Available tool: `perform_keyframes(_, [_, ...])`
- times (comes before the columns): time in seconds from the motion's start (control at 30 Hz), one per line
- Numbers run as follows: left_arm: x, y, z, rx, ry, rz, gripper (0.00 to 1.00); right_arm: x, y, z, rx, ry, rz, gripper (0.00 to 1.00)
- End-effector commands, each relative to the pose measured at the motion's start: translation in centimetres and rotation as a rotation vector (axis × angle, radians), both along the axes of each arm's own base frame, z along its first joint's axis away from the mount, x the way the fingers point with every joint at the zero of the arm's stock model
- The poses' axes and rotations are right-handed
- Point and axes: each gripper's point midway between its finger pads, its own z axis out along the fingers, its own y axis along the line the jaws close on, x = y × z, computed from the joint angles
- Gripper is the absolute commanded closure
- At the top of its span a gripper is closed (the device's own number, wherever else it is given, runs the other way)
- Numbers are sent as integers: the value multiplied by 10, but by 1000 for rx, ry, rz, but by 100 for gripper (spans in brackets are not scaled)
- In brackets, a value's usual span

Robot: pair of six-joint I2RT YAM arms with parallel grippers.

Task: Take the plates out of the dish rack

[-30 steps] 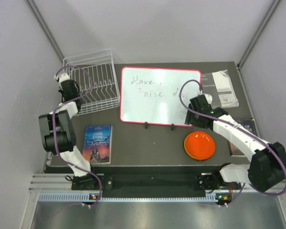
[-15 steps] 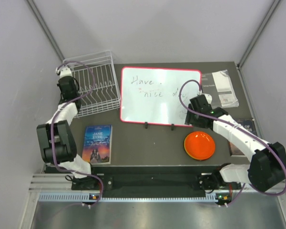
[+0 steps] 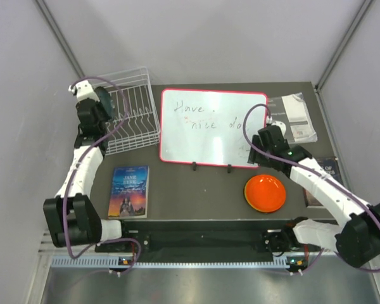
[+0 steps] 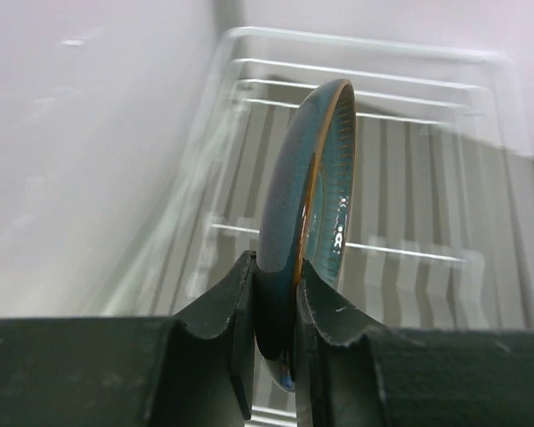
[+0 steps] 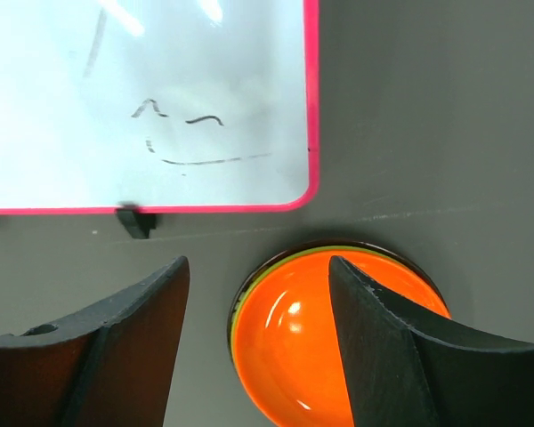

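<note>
My left gripper (image 4: 274, 356) pinches the teal plate (image 4: 307, 205) by its rim, right gripper (image 5: 256, 276) spread; I'd lift clear of the rack (image 4: 427, 178) beyond the fingers (image 4: 338, 329).

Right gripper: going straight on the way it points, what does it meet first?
Probably the orange plate, framed between its open fingers. It could instead be the bare table just beyond the plate's rim, since depth is unclear.

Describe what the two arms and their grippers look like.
Both arms are white links with black joints: left arm, right arm. A purple cable loops along each. The left gripper and right gripper have matte black, wedge-shaped fingers.
</note>
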Motion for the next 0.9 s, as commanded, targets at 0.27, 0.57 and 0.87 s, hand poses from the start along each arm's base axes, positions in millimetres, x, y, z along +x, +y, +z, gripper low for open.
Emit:
perform_keyframes(0.27, [-58,-194,79,-540,-215,-736,100,-1,41,93,315,-350,193,14])
perform_keyframes(0.57, [-105,-320,46,-725,-90,-1122,100,-6,73,107,493,-397,293,13])
perform_keyframes(0.87, [-132,-391,19,-823,29,-1294,100,0,86,118,550,-440,331,13])
